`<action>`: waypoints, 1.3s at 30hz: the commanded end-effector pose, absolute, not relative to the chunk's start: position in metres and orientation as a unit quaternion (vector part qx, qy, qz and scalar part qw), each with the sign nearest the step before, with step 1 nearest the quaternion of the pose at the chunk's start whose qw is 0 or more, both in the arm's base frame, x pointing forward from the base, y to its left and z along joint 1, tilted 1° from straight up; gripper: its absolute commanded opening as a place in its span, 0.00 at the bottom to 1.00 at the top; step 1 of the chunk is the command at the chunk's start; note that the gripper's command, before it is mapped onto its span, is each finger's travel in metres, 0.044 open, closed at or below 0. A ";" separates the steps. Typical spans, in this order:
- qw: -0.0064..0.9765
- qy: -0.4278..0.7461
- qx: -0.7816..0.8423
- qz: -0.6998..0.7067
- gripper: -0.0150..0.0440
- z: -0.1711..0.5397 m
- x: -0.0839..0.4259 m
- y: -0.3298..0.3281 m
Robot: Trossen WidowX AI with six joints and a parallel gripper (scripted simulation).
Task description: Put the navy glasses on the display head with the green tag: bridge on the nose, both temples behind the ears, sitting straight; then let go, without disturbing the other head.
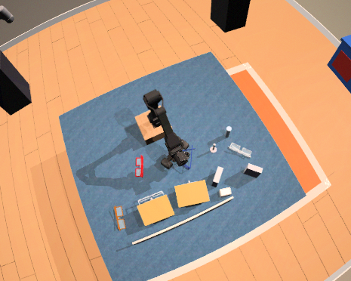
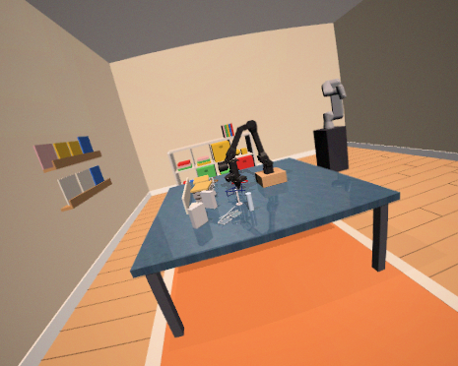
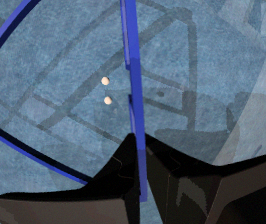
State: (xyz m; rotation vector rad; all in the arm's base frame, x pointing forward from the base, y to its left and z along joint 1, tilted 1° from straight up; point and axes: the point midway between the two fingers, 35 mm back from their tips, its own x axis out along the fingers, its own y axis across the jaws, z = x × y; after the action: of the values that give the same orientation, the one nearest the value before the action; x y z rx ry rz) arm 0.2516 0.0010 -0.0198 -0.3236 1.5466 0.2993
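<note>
The navy glasses (image 1: 192, 158) (image 3: 135, 75) show bright blue under the arm. My gripper (image 3: 136, 137) (image 2: 237, 186) is shut on one end of their front frame; the temples reach off to the left in the wrist view. Shadows of the glasses fall on the table below. Two small pale dots show beside the frame in the wrist view. Two yellow-topped blocks (image 1: 155, 210) (image 1: 192, 193) stand in front of the arm, apart from the gripper. The left one has pale-rimmed glasses (image 1: 151, 197) at its near edge. Head faces and the green tag cannot be made out.
Red glasses (image 1: 140, 167) and orange glasses (image 1: 119, 217) lie left. Clear glasses (image 1: 240, 149), a white-topped cylinder (image 1: 229, 131), a small pink-based stand (image 1: 213, 149) and white blocks (image 1: 217, 176) (image 1: 254, 170) (image 1: 225, 192) are right. A long cream bar (image 1: 183, 222) stands behind the yellow-topped blocks.
</note>
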 end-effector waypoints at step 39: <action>0.699 0.688 -0.144 0.135 0.25 0.081 0.277 0.097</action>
State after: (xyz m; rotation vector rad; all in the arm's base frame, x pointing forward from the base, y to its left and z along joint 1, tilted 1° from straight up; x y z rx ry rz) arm 0.2761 0.0783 0.0812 -0.3246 1.5305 0.3022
